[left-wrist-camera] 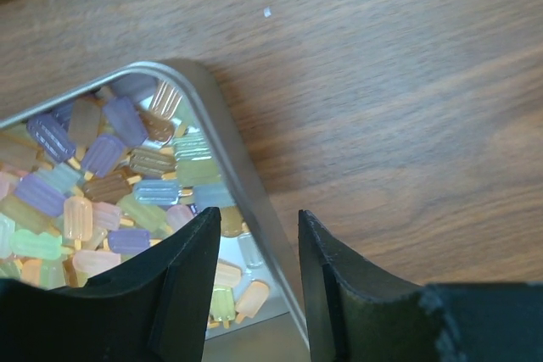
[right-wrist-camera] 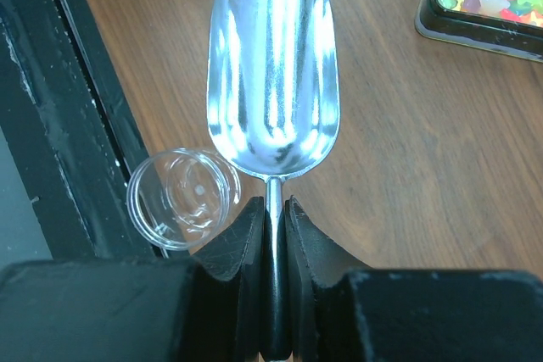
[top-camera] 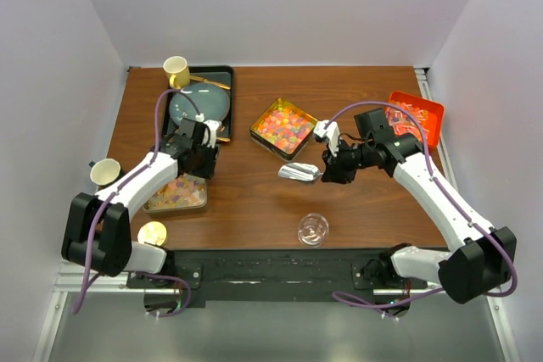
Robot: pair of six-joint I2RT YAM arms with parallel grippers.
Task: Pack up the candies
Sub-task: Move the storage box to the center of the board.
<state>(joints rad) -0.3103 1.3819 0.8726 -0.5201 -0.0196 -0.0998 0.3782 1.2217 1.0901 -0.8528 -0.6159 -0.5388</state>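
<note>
- Cream cup [top-camera: 106, 171] stood at the far-left edge of the table [top-camera: 254, 209]. A gold lid [top-camera: 153, 232] lay near the front edge, just in front of the silver tin [top-camera: 175, 209].
- Pastel candies [left-wrist-camera: 93, 184], shaped like ice lollies, lay loose in that silver tin.
- Your left gripper [left-wrist-camera: 257, 239] hung over the tin's right wall with its jaws parted by a moderate gap and nothing between them. One finger was above the candies, the other above bare wood. Contact with the tin: cannot tell.
- Behind your left arm sat a black tray [top-camera: 230, 95] carrying a dark round plate [top-camera: 198, 106], with a yellow mug [top-camera: 176, 69] at the tray's back-left corner.
- Mid-table, a square tin [top-camera: 263, 143] held the multicolour candies [top-camera: 283, 127], which looked star-shaped in the right wrist view.
- The metal scoop [right-wrist-camera: 273, 82] was held in the air just in front of the square tin, bowl up and empty.
- Your right gripper [right-wrist-camera: 273, 214] was clamped tight on the scoop's thin handle.
- A clear jar [right-wrist-camera: 182, 197] stood open and empty near the front edge, nearer you than the scoop.
- At far right, an orange tray [top-camera: 420, 99] held the red-white candies [top-camera: 407, 120].
</note>
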